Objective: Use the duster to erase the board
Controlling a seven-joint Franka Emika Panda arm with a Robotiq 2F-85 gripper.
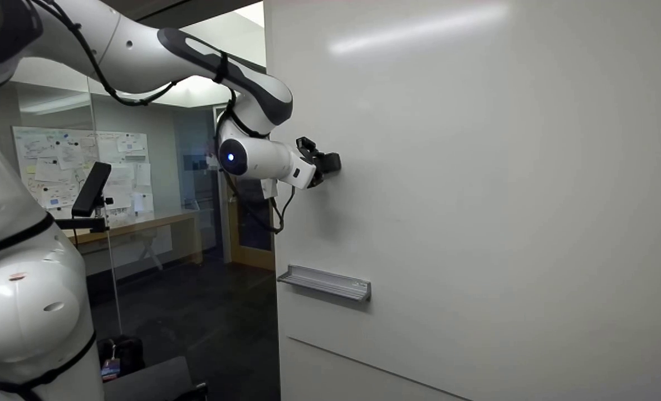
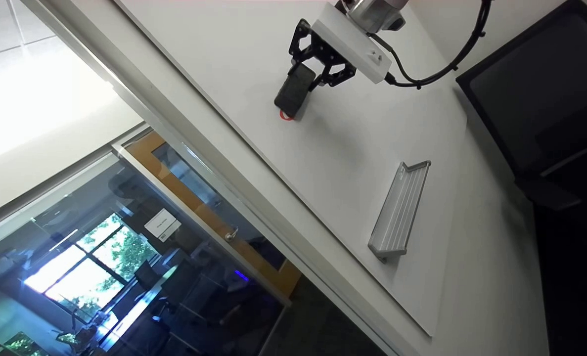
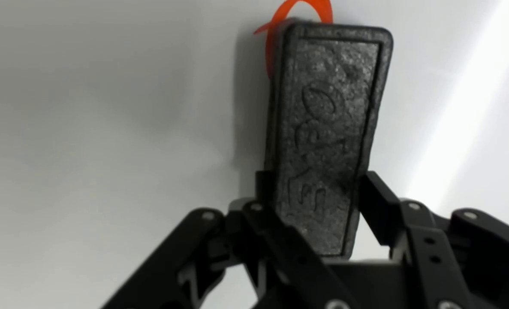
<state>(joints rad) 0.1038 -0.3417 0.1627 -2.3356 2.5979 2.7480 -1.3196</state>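
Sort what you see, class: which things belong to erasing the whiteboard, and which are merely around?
For the job:
duster, gripped
pincer, closed on the duster
whiteboard
red mark, partly hidden by the duster in the wrist view

Merely around:
grey ledge, mounted on the whiteboard
papers in the room behind
wooden door
dark screen

The duster (image 3: 329,141) near the middle of the wrist view has letters (image 3: 316,137). One looks like an O (image 3: 322,101); the rest aren't clear.
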